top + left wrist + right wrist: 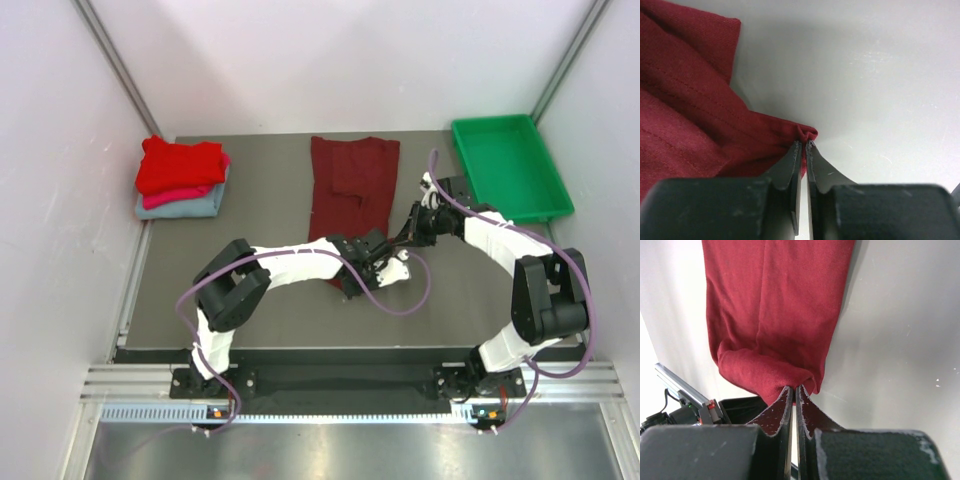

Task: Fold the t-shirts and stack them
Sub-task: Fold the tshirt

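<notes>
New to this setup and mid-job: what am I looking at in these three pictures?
Two robot arms work at a grey table. The wide picture looks down from above; the two close-ups come from a camera on each wrist. A maroon shirt lies in the middle, folded shirts are stacked far left, a green tray sits far right. The left arm's fingers pinch a corner of the maroon shirt; the right arm's fingers pinch a bunched edge of it.

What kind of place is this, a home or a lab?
Probably a robotics lab cell: plain white enclosure walls, a dark grey tabletop, and an aluminium rail frame at its near edge.
</notes>
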Available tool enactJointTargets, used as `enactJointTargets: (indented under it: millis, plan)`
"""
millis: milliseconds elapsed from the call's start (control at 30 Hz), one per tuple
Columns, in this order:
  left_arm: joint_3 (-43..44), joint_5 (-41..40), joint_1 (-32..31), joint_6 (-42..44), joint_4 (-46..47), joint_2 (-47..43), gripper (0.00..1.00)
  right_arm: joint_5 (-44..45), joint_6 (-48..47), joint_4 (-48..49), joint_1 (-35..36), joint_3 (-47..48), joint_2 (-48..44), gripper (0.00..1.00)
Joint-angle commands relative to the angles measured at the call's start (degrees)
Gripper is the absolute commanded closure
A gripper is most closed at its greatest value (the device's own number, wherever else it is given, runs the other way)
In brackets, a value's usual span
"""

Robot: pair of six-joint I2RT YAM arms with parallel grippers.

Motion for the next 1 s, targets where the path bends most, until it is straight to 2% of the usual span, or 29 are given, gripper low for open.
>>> enactJointTargets:
  millis: [0, 167, 300, 500, 667, 967]
  plan:
    - [-0.72, 2.01, -0.12, -0.62, -1.86, -0.44, 1.0, 0.28, -1.01, 2.62, -0.65, 0.25, -0.41, 1.0]
    - [0.16, 1.57, 0.15, -1.32, -4.92, -5.71, 1.0, -0.07, -1.19, 2.18, -1.18, 0.77, -1.12, 1.0]
    - [1.04, 0.53, 0.59, -0.88, -8.35, -15.36, 1.0, -0.43, -1.45, 1.83, -1.7, 1.21, -2.7, 1.0]
    - [2.09, -2.72, 0.67, -0.97, -11.88, -24.51, 1.0, -1.04, -1.63, 2.27, -1.7, 1.74, -5.25, 1.0]
    - [1.92, -6.33, 1.99, -0.62, -11.62, -26.38, 1.0, -1.22, -2.07, 2.44, -1.62, 2.7, -6.3, 1.0]
    - [-0.54, -5.99, 12.09, 0.35, -5.74, -25.94, 1.0, -2.36, -0.49, 2.18, -1.7, 6.21, -6.39, 1.0]
